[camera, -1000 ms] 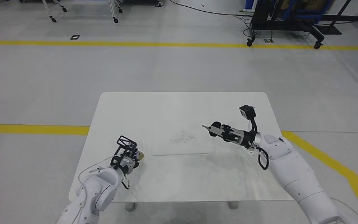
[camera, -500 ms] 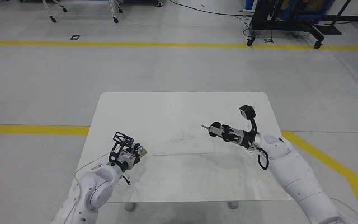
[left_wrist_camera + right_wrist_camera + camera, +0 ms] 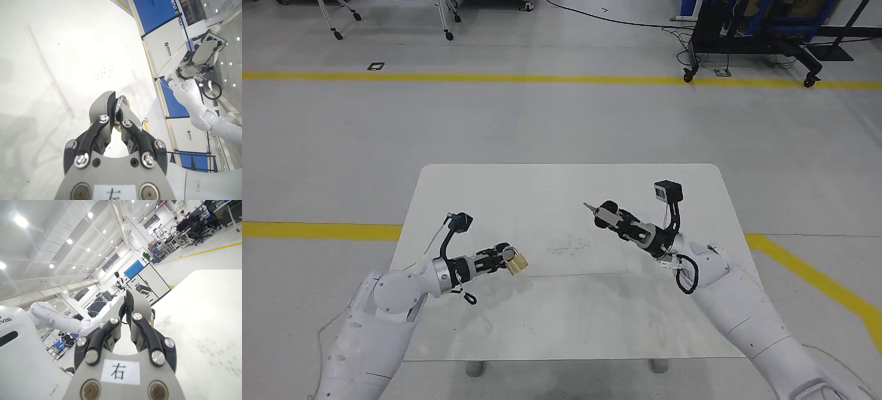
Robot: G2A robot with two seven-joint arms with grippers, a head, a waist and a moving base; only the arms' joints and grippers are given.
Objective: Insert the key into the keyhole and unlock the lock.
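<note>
We've got the left end effector (image 3: 500,263) clamped on the lock (image 3: 515,263), right end effector (image 3: 604,214) pinching the key (image 3: 590,208), both above the worktop (image 3: 542,190).

I worked in a big industrial robotics hall: my white rectangular table (image 3: 542,190) stood on a wide, pale grey polished floor (image 3: 542,120) marked with long yellow taped lines (image 3: 542,78), and a black wheeled metal frame (image 3: 752,45) was parked just beyond one of them. Overhead ran a high white beamed ceiling (image 3: 56,237) set with round bright lamps (image 3: 20,220). Farther off I saw blue and white partition panels (image 3: 157,19), metal shelving racks (image 3: 162,249) loaded with equipment, and black swivel office chairs (image 3: 196,224) grouped in an open work area.
</note>
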